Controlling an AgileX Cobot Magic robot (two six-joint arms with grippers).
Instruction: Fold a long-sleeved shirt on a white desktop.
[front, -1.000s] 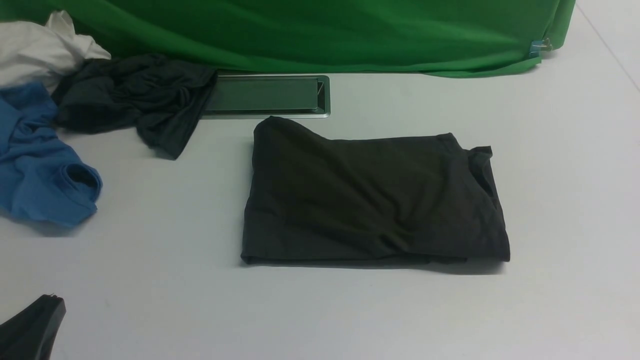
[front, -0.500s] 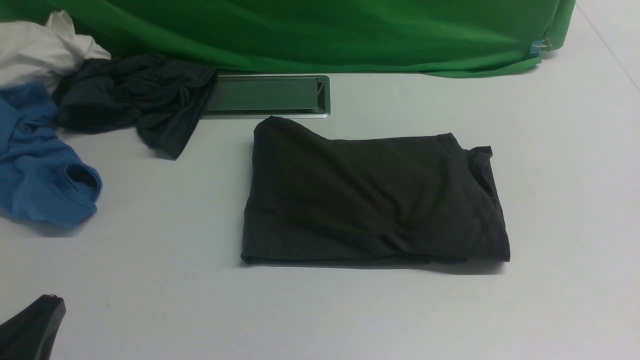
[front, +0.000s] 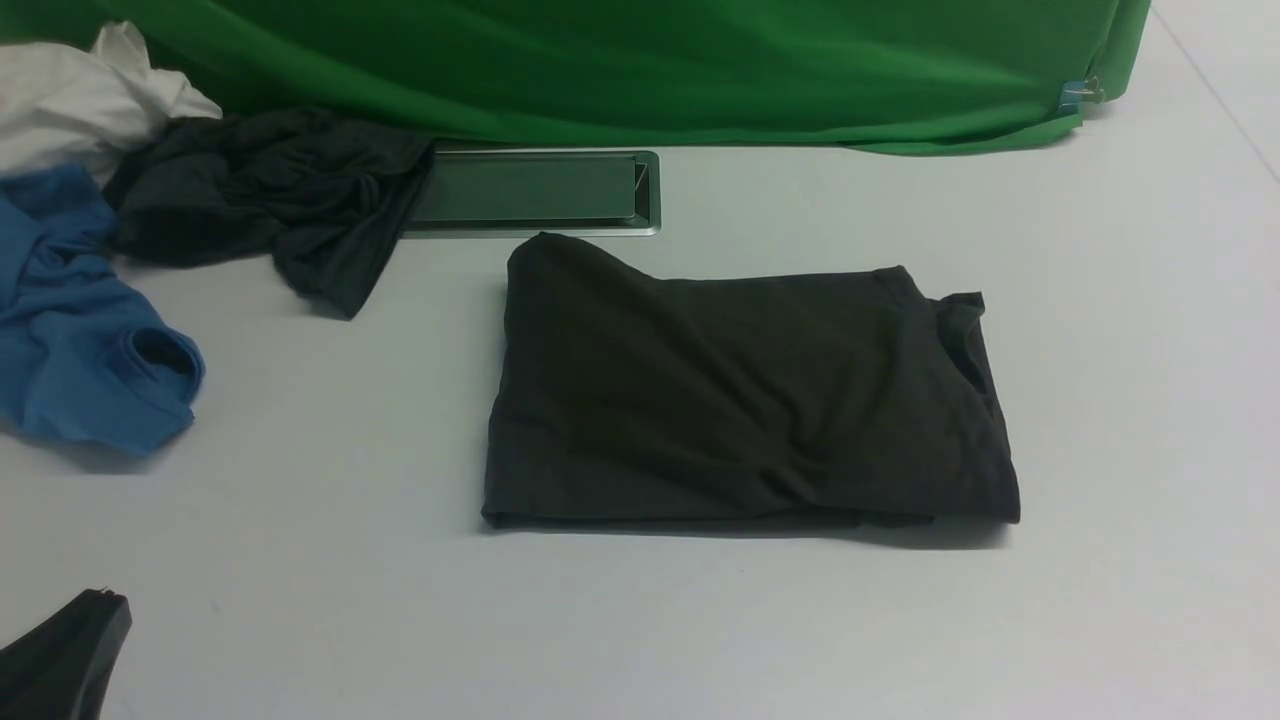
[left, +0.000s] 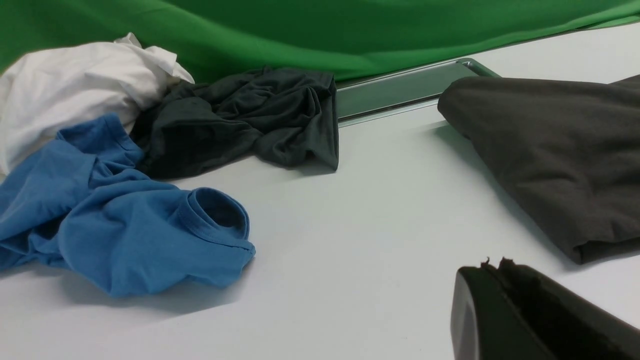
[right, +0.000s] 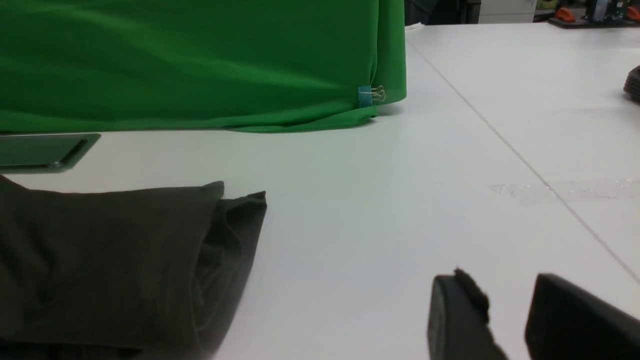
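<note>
The broad matte white desktop (front: 1100, 420) spreads before me, a bright green cloth backdrop (front: 640, 60) draped along its far edge. The large brownish-black long-sleeved shirt (front: 745, 395) lies folded into a rough rectangle at the middle, just in front of a silver-framed hatch (front: 535, 190). Far to my left sit a crumpled bright blue shirt (front: 85, 330), a bunched dark grey garment (front: 270, 195) and a white cloth (front: 75, 100). My left gripper (left: 492, 270) hovers above the desktop, fingers pressed together, holding nothing. My right gripper (right: 505, 295) has fingers apart, empty, beside the shirt.
</note>
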